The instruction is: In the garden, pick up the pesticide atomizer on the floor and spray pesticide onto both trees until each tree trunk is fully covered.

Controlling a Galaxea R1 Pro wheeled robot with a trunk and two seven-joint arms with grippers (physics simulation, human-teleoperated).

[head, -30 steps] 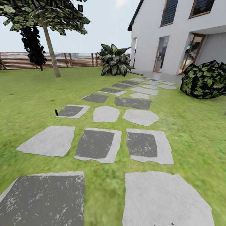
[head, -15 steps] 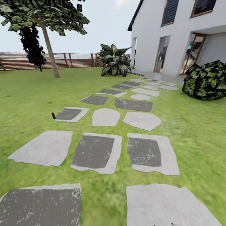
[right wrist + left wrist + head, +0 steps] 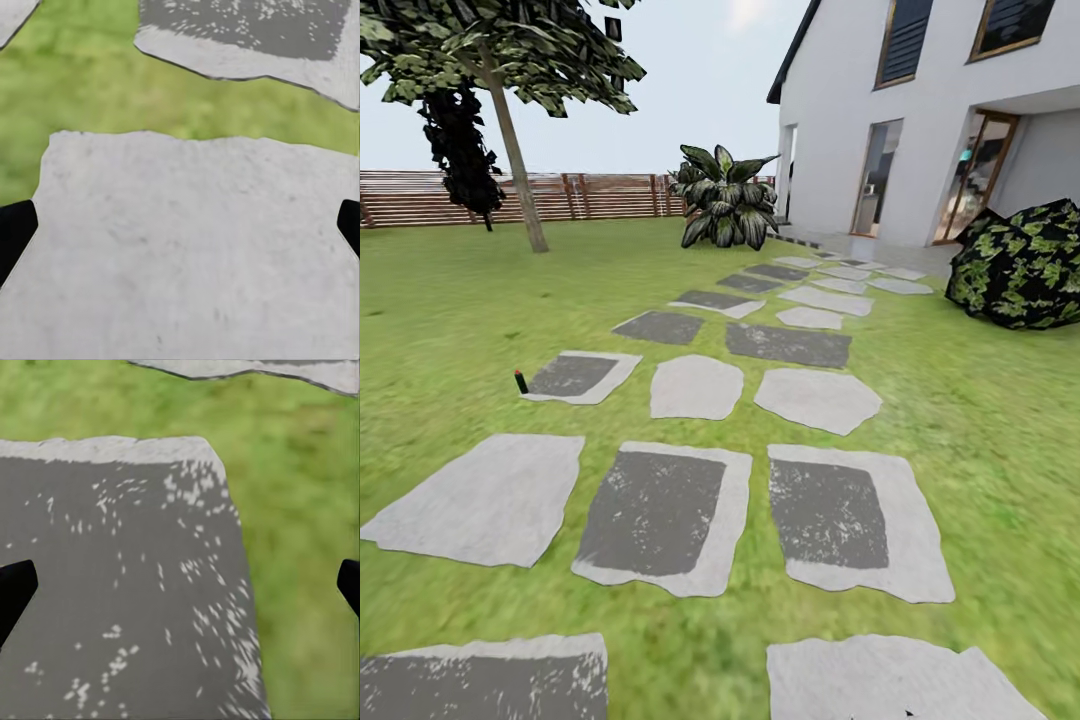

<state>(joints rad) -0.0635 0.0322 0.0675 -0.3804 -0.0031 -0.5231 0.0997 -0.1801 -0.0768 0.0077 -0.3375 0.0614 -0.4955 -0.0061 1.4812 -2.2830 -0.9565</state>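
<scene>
In the head view, the pesticide atomizer [image 3: 520,381] stands upright on the grass floor [image 3: 450,330], just beside the left edge of a dark-centred stepping stone [image 3: 575,376]; it looks like a tiny dark bottle with a reddish top, though it is too small to be sure of the colour. Far behind it a tree [image 3: 500,60] rises near the wooden fence [image 3: 600,192], its trunk [image 3: 518,165] pale and leaning slightly. A broad-leafed plant [image 3: 724,195] sits by the corner of the white house [image 3: 920,110], and a round bush [image 3: 1020,265] lies at the right. In the left wrist view, the left gripper [image 3: 180,589] points down over a dark grey paving stone [image 3: 112,585] with grass alongside; its two black fingertips [image 3: 13,589] sit at opposite edges of the picture, spread wide, with nothing between them. In the right wrist view, the right gripper [image 3: 180,229] hangs likewise over a pale grey stone [image 3: 195,247], its fingertips [image 3: 15,229] wide apart and holding nothing.
</scene>
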